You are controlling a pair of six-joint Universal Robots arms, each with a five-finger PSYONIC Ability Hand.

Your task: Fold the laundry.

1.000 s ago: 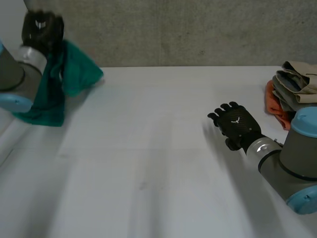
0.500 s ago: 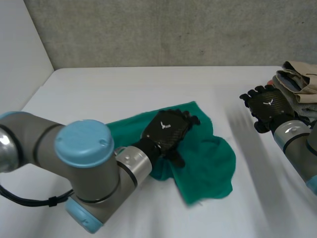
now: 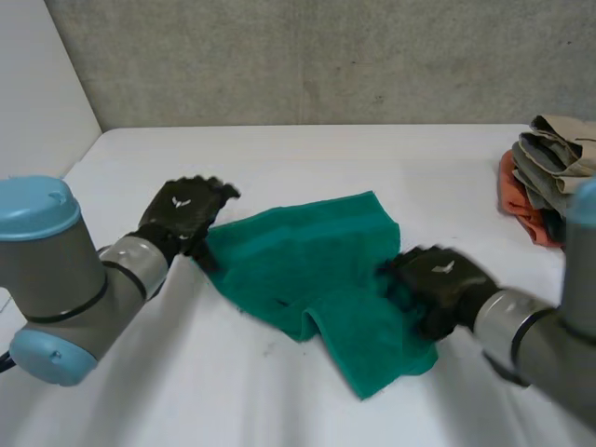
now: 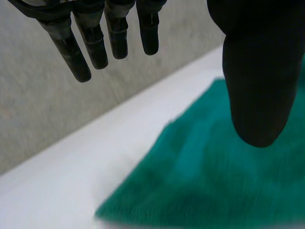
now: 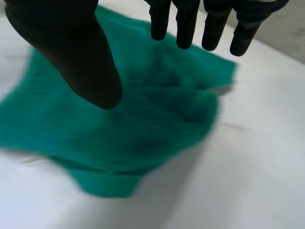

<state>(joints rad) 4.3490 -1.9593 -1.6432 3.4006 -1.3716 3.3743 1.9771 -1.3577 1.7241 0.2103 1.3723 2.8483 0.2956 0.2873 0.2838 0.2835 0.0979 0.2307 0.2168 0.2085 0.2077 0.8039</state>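
Shifting to the edge of the rumpled green towel (image 3: 317, 265), left robot hand (image 3: 183, 212) splays empty; right robot hand (image 3: 438, 279) arrives above it, fingers apart.

Lab/test rig: bare white table (image 3: 307, 158), plain concrete wall (image 3: 326, 56), 2 robot arms.

The head view looks down from behind and between the arms (image 3: 56, 270), across the white tabletop (image 3: 307, 149) toward the grey wall (image 3: 326, 56), wide enough to take in the whole green cloth (image 3: 317, 270). Each wrist view sits much nearer, looking along its own palm. That of the left hand (image 4: 257, 71) faces the cloth's edge and the wall, and that of the right hand (image 5: 71, 52) faces down onto the cloth. All three share cloth and tabletop.
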